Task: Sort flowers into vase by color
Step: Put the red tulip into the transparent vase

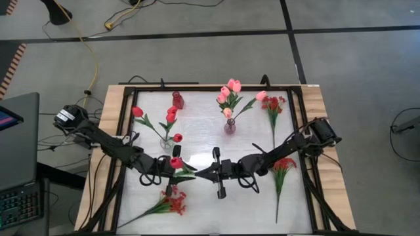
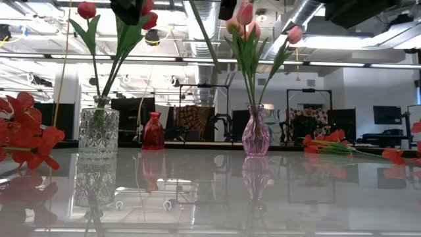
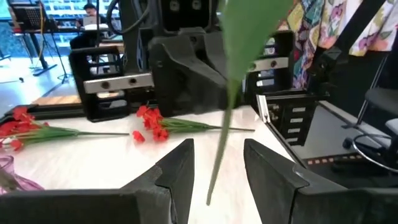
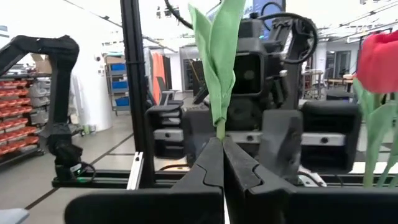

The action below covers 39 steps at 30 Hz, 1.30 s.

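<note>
Right gripper [image 4: 222,144] at table middle, fingers pressed together on green stem [image 4: 219,127] of red tulip [image 1: 176,162] (leaves stand up just above fingertips). Left gripper [image 3: 217,163] faces it from left, fingers apart, same stem [image 3: 219,149] passing between them, touch not clear. Tulip head lies near clear vase [image 1: 167,140]; pink tulips [image 1: 230,90] in pink vase [image 1: 230,126].

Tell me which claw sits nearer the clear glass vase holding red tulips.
Left. The left claw hangs just in front of the clear glass vase, on the robot's side. The right claw, shut on a green stem, is farther off toward the table's middle.
</note>
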### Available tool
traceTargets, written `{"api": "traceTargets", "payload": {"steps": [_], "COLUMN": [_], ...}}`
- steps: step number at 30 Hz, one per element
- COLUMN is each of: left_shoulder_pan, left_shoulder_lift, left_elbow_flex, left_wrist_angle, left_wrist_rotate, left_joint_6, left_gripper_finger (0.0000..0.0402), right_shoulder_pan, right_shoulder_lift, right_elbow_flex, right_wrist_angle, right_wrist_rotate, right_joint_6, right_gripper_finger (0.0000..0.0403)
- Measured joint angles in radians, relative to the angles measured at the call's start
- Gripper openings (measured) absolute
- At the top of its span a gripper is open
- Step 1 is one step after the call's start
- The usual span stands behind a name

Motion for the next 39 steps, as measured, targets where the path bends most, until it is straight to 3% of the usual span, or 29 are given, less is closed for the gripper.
{"api": "traceTargets", "payload": {"steps": [31,39], "left_shoulder_pan": [0.028,0.032], "left_shoulder_lift": [0.006,0.006], "left_elbow_flex": [0.000,0.000], "left_wrist_angle": [0.109,0.109], "left_wrist_rotate": [-0.031,-0.035], "left_joint_6": [0.006,0.010], "left_gripper_finger": [0.0127,0.0076], "right_shoulder_pan": [-0.061,-0.063], "right_shoulder_lift": [0.000,0.000], "right_elbow_flex": [0.000,0.000], "right_wrist_angle": [0.080,0.079], "right_wrist_rotate": [0.002,-0.002], "right_joint_6": [-0.008,-0.007], "right_gripper_finger": [0.0019,0.0019]}}
